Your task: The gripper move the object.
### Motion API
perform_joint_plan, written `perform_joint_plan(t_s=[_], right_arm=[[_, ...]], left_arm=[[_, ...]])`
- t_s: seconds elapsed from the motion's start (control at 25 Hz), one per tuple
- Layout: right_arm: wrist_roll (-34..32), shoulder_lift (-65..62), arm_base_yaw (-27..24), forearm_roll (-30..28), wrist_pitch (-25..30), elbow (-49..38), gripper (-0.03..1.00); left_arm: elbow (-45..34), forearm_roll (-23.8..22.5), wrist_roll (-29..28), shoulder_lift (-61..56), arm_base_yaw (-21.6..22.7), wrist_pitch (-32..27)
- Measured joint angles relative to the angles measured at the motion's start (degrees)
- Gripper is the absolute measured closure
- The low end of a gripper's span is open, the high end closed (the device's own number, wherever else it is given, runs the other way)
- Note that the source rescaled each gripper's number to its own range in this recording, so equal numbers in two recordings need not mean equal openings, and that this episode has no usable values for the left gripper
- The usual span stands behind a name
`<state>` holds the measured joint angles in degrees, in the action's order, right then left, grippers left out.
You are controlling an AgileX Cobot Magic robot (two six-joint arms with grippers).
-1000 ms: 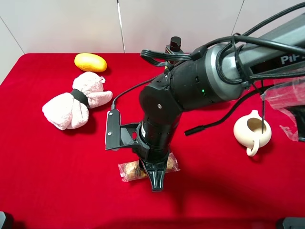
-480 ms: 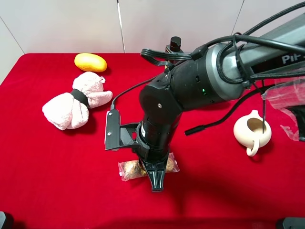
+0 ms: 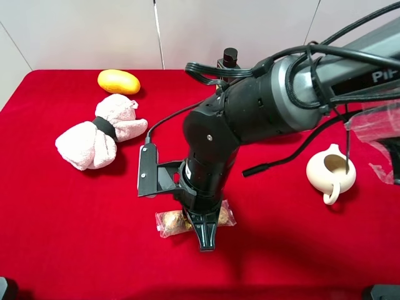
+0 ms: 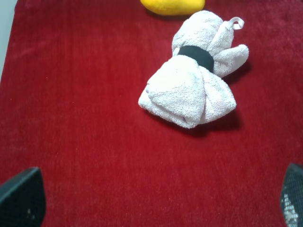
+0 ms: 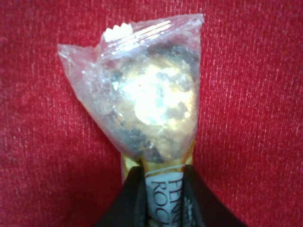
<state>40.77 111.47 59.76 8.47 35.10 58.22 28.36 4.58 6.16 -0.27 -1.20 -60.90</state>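
Your right pincer [image 3: 204,226] is pinching the packet of chocolates [image 3: 167,222] across its labelled middle. The packet lies on the red tabletop [image 3: 75,237], well apart from the white towel bundle [image 3: 94,140]. Your left pincer [image 4: 156,203] stands spread wide over the tabletop, holding nothing.

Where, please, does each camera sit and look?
Exterior high: mounted high, looking down on the red table; shows the right arm, right gripper on the packet.
Left wrist: on the left arm, looking down at towel and yellow fruit; left gripper's spread fingertips show.
Right wrist: close above the packet, pinched between its fingers.
Shared: exterior high and right wrist both show the packet.
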Motion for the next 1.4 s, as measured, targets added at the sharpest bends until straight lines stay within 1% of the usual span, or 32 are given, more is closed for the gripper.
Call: perform_joint_plan(t_s=[0.2,0.32,0.84,0.92,1.08,1.24,1.28,1.32,1.36,1.4], right_arm=[[0.0,-2.2,0.0,0.0,0.7,0.0,0.95],[-0.4,-3.2,0.0,0.0,2.0,0.0,0.95],[-6.9,-9.1,0.0,0.0,5.4,0.0,0.95],[-8.7,-10.4,0.0,0.0,6.2,0.0,0.95],[-14.9,-13.4,0.0,-0.1,7.0,0.0,0.95],[-19.8,-14.5,0.0,-0.2,9.7,0.8,0.95],[-19.8,-14.5,0.0,-0.2,9.7,0.8,0.95],[-21.0,-14.6,0.0,-0.2,10.9,1.6,0.95],[-22.8,-14.6,0.0,-0.5,13.6,3.6,0.95],[-23.8,-14.6,0.0,-0.7,15.2,4.8,0.95]], left_arm=[[0.0,0.0,0.0,0.0,0.0,0.0],[0.0,0.0,0.0,0.0,0.0,0.0],[0.0,0.0,0.0,0.0,0.0,0.0],[0.0,0.0,0.0,0.0,0.0,0.0],[0.0,0.0,0.0,0.0,0.0,0.0],[0.0,0.0,0.0,0.0,0.0,0.0],[0.0,0.0,0.0,0.0,0.0,0.0],[0.0,0.0,0.0,0.0,0.0,0.0],[0.0,0.0,0.0,0.0,0.0,0.0],[0.0,0.0,0.0,0.0,0.0,0.0]])
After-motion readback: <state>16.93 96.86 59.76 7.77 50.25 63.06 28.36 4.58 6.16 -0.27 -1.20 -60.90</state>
